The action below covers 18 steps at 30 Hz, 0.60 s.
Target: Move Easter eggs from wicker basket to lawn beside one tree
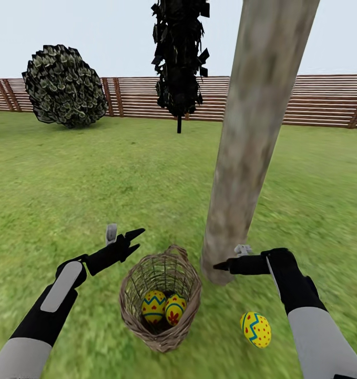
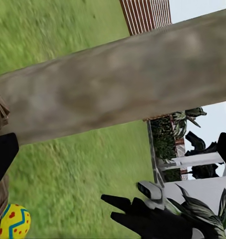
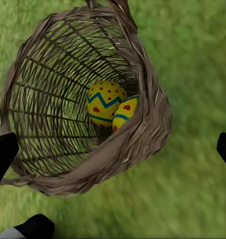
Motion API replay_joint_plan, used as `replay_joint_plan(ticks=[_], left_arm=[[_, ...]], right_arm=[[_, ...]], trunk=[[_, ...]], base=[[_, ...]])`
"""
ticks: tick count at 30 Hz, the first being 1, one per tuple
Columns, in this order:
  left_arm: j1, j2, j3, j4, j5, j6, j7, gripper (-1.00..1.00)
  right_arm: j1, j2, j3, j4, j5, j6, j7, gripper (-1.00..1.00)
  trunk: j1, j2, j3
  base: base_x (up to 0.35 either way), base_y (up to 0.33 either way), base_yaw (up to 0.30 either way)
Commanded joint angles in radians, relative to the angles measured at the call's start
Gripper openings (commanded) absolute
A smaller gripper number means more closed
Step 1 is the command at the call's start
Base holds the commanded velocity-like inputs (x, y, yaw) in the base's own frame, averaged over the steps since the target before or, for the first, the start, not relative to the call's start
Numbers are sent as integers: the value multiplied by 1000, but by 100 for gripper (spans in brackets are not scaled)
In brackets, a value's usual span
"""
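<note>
The wicker basket [image 1: 130, 295] stands on the lawn [image 1: 94, 184] right beside the foot of the tree [image 1: 246, 158], a thick pale trunk. Two Easter eggs [image 1: 154, 307] [image 1: 174, 309] lie inside it, also seen in the right wrist view as eggs [image 3: 105, 102] [image 3: 124, 113] within the basket [image 3: 147, 134]. A third egg [image 1: 255, 329] rests on the grass right of the basket, near the trunk. My left gripper [image 1: 123, 235] hovers open just left of the basket rim. My right gripper [image 1: 230, 259] is open and empty, right of the basket at the trunk's base.
A brown slat fence [image 1: 315, 100] bounds the garden at the back. A round grey-green bush [image 1: 65, 87] sits far left and a thin dark-leaved tree [image 1: 179, 58] stands mid-back. Open grass stretches left and right of the trunk.
</note>
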State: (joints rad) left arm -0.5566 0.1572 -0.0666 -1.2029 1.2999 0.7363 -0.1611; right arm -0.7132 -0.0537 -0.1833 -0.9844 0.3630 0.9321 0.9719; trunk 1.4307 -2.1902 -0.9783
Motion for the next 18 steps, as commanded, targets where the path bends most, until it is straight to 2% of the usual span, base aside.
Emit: replay_joint_plan(ticks=[1, 4, 7, 12, 18], left_arm=[[-2, 1, -1, 6, 0, 2, -3, 100], [-4, 1, -1, 16, -1, 2, -3, 100], [-5, 1, 0, 20, -1, 1, -4, 100], [-5, 0, 1, 21, 1, -2, -11, 100], [-5, 0, 3, 22, 4, -5, -16, 100]], right_arm=[[0, 3, -1, -1, 11, 3, 11, 100], [1, 14, 11, -2, 11, 4, 12, 100], [1, 53, 30, 0, 17, 4, 5, 100], [2, 66, 34, 0, 11, -3, 4, 100], [3, 97, 34, 1, 11, -4, 1, 100]], trunk=[[-4, 7, 2], [-16, 28, 12], [-27, 49, 21], [-39, 70, 31], [-39, 70, 31]], base=[[0, 0, 0], [0, 0, 0], [0, 0, 0], [0, 0, 6], [0, 0, 214]])
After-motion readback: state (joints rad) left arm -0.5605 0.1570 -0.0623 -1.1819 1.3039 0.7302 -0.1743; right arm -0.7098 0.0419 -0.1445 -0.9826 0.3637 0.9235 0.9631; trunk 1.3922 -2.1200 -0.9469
